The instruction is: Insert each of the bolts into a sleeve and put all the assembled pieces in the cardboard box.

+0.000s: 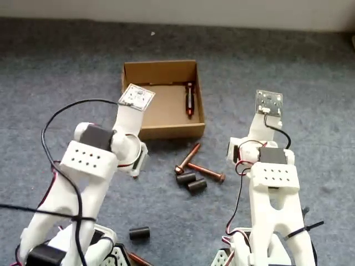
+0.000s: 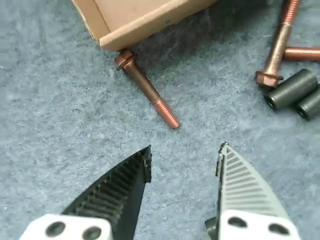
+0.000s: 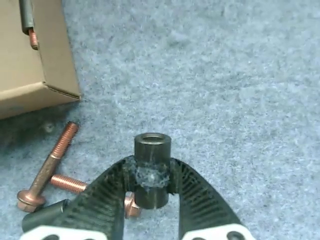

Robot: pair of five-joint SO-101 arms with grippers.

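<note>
I hold both arms over the grey carpet (image 1: pixel 310 83), with the cardboard box (image 1: pixel 172 132) at the far middle where either arm can reach it; one assembled piece (image 1: pixel 189 100) already lies along its right wall. My left arm (image 1: pixel 91 158) leans toward the box's near corner, and the left gripper (image 2: pixel 185 149) hangs with its jaws spread wide just short of a bolt (image 2: pixel 147 95) whose head lies right beside that corner, which I judge is the next pick. My right arm (image 1: pixel 272 177) stands back, the right gripper (image 3: pixel 151 167) clamped on a black sleeve (image 3: pixel 151 150) with its bore left exposed, apparently to receive that bolt. Between the arms wait two loose bolts (image 1: pixel 188 158) and a touching pair of sleeves (image 1: pixel 191 182), and a lone sleeve (image 1: pixel 140 233) lies near the left arm's base
</note>
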